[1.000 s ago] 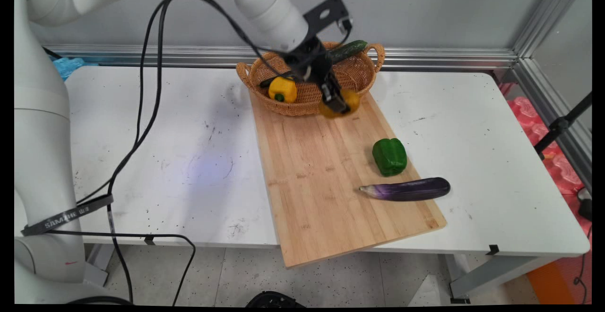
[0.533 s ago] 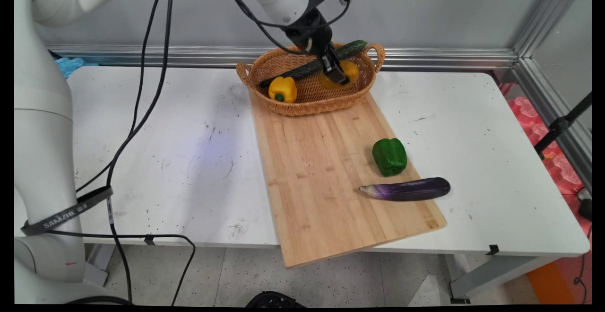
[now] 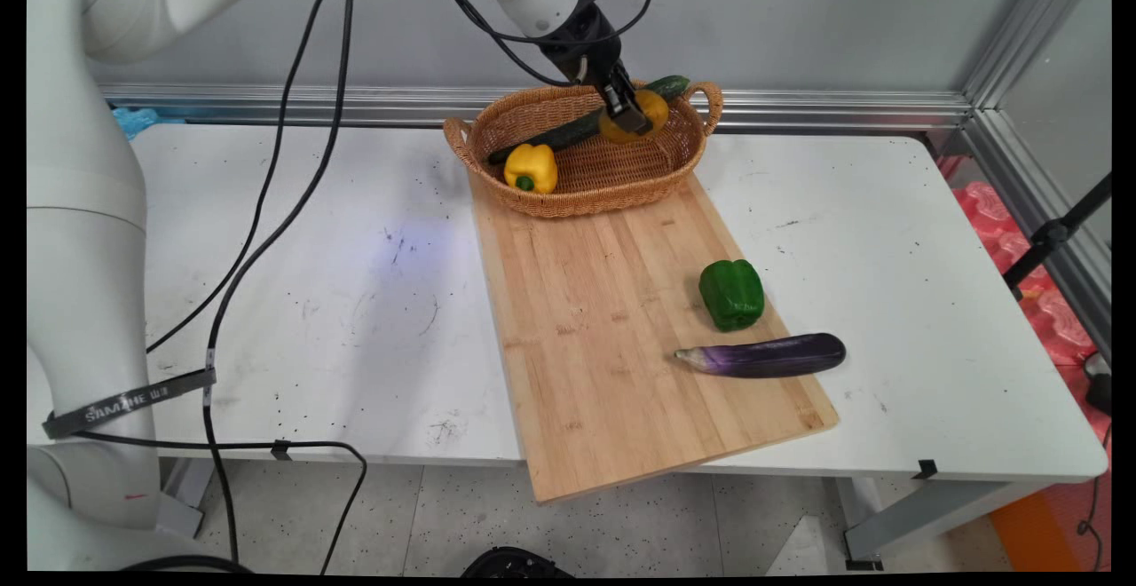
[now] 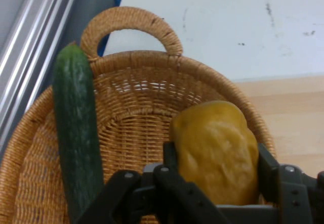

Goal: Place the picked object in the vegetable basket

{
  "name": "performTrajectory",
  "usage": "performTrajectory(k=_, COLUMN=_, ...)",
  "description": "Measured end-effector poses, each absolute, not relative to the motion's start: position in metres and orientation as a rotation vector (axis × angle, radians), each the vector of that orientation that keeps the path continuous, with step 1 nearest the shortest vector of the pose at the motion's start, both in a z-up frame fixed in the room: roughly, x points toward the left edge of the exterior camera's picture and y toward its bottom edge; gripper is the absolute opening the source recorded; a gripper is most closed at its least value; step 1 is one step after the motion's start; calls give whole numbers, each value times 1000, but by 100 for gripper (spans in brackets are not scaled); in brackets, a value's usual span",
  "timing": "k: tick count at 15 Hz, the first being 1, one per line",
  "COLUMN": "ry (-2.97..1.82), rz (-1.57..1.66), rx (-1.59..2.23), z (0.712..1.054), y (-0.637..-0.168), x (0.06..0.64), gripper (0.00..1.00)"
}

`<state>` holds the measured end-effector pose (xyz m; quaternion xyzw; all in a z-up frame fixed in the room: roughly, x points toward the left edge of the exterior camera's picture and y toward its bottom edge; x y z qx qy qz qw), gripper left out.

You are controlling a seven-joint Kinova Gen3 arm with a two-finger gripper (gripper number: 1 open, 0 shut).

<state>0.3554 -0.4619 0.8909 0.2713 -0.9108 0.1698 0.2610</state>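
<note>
My gripper (image 3: 630, 117) is shut on an orange-yellow pepper (image 3: 650, 109) and holds it in the air over the right part of a wicker basket (image 3: 586, 188). The hand view shows this pepper (image 4: 215, 150) clamped between the black fingers (image 4: 267, 166), with the basket's woven wall (image 4: 136, 118) behind it. A long green cucumber (image 3: 568, 131) lies slanted across the basket, its tip on the far rim; it appears as the cucumber (image 4: 76, 128) at the left of the hand view. A second yellow pepper (image 3: 531, 167) sits in the basket's near left.
The basket stands at the far end of a wooden cutting board (image 3: 612, 337). A green pepper (image 3: 731, 294) and a purple eggplant (image 3: 763, 356) lie on the board's right side. Black cables (image 3: 266, 204) hang from the arm over the white table (image 3: 293, 302).
The gripper has carried the orange-yellow pepper back, from just past the basket's front rim over the board to above the basket's right part.
</note>
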Motion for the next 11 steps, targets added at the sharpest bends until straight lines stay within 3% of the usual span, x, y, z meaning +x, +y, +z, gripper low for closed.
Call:
performTrajectory(k=7, ry=-2445, rz=464, rx=736, z=873, y=-479, x=357, gripper=0)
performTrajectory(k=8, ry=-2442, rz=464, rx=735, z=872, y=-481, x=356, gripper=100)
performTrajectory(k=11, ry=-2435, rz=461, rx=735, z=866, y=-485, x=355, gripper=100)
